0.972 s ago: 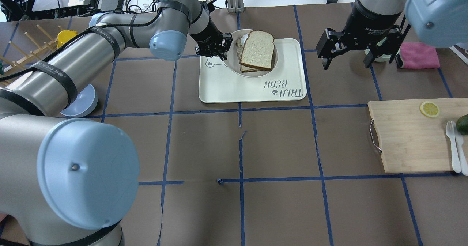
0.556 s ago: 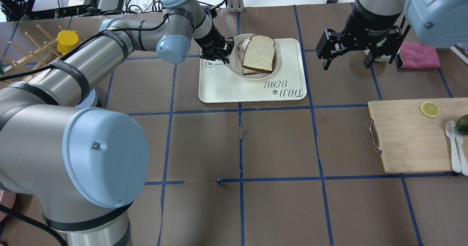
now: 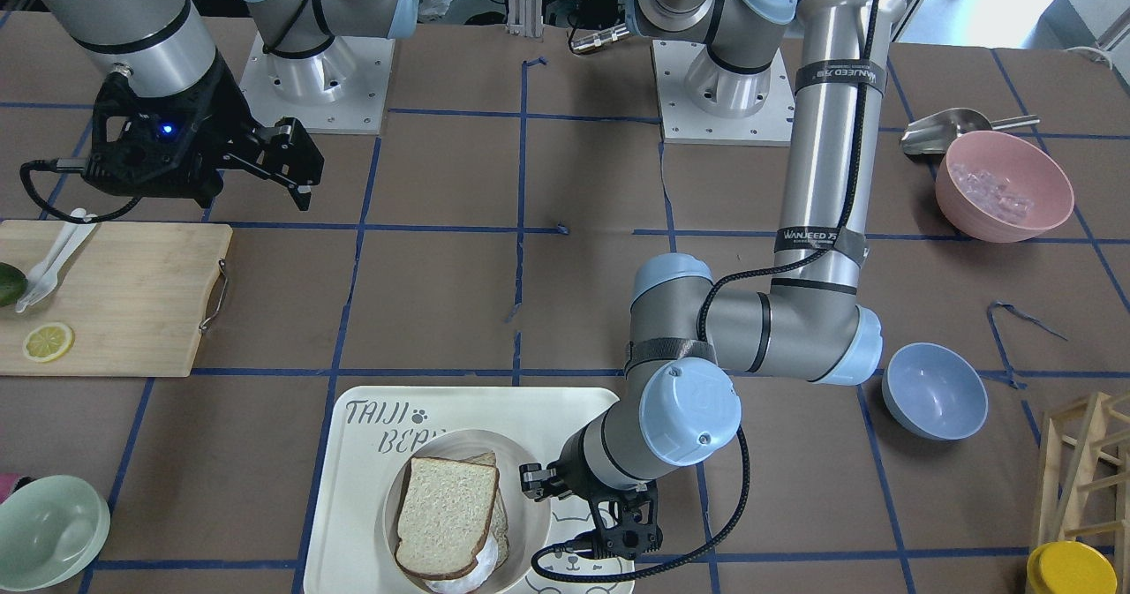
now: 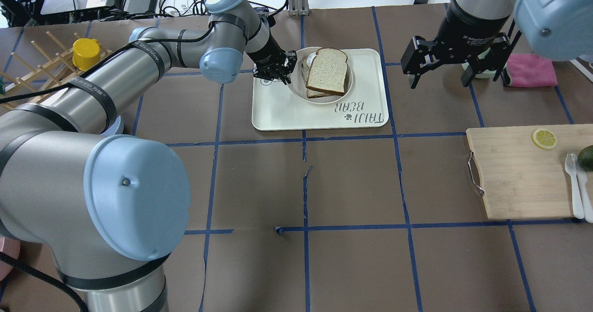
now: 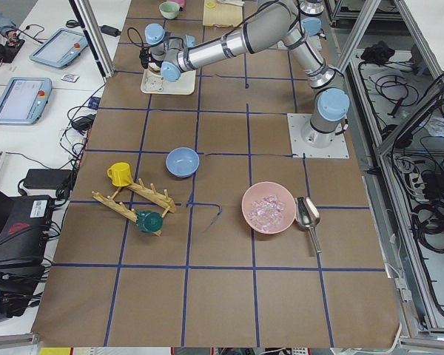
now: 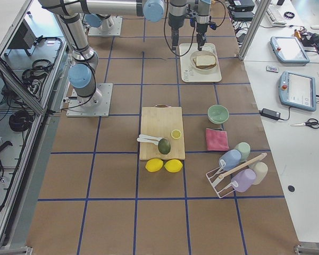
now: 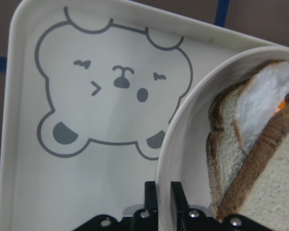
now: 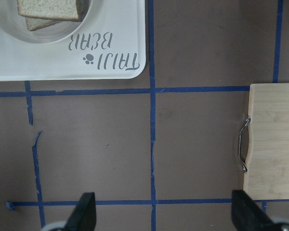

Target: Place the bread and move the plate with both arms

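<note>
The plate [image 4: 296,88] lies over the far half of the cream bear tray [image 4: 319,115]; I cannot tell whether it touches the tray. The dark-crusted bread [image 4: 326,71] lies on top in the plate, over another slice with something white between them. My left gripper [image 4: 279,74] is opening at the plate's left rim, letting it go; in the left wrist view its fingertips [image 7: 151,192] stand slightly apart at the rim [image 7: 166,154] next to the bread [image 7: 274,192]. The plate [image 3: 459,439] and bread [image 3: 446,515] also show in the front view. My right gripper [image 4: 438,78] is open and empty, up off the table right of the tray.
A wooden cutting board [image 4: 519,173] with a lemon slice, white cutlery and an avocado lies at the right. A pink cloth [image 4: 530,71] lies behind my right gripper. A blue bowl [image 3: 934,391], a pink bowl [image 3: 1002,184], a green bowl [image 3: 44,519] and a wooden rack [image 4: 32,66] stand around.
My left gripper has moved the plate with the bread a little nearer and lower over the tray; the left arm's elbow has swung. The right arm has not moved.
</note>
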Controlling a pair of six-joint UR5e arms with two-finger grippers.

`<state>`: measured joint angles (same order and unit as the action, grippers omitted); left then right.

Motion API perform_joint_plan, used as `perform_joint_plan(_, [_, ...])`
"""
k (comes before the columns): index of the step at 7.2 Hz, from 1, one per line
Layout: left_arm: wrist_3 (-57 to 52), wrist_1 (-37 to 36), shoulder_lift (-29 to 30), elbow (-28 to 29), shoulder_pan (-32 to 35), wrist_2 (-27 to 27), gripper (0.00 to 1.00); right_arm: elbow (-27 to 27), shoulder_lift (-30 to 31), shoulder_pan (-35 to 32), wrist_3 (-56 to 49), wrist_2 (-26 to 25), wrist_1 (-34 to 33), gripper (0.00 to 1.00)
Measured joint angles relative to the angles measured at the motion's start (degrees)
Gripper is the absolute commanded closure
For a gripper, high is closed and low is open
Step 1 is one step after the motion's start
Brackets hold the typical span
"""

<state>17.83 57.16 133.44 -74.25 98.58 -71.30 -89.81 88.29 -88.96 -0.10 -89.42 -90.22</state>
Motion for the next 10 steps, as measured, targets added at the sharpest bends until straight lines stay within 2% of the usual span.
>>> perform_joint_plan(2, [-1.23, 2.53, -3.32, 0.15, -2.23, -0.15, 0.0, -0.01, 0.04, -0.06, 0.53, -0.03, 0.08, 0.0])
perform_joint_plan(3, [-2.95, 6.41, -6.63, -0.22, -3.44, -0.48, 0.0, -0.02, 0.04, -0.07, 0.63, -0.04, 0.07, 0.0])
perform_joint_plan(5, [-8.24, 13.9, -15.22, -2.11, -3.99, -6.47, 0.0, -0.01, 0.05, -0.07, 0.64, -0.05, 0.03, 0.0])
perform_joint_plan(8, [-15.41, 29.46, -28.07, -3.13, -4.54, -15.41, 0.0, -0.02, 0.04, -0.07, 0.63, -0.05, -0.11, 0.0])
perform_joint_plan(10, [-18.96, 33.31, -34.55, -3.95, -5.39, -18.22, 0.0, -0.02, 0.04, -0.07, 0.63, -0.05, -0.18, 0.0])
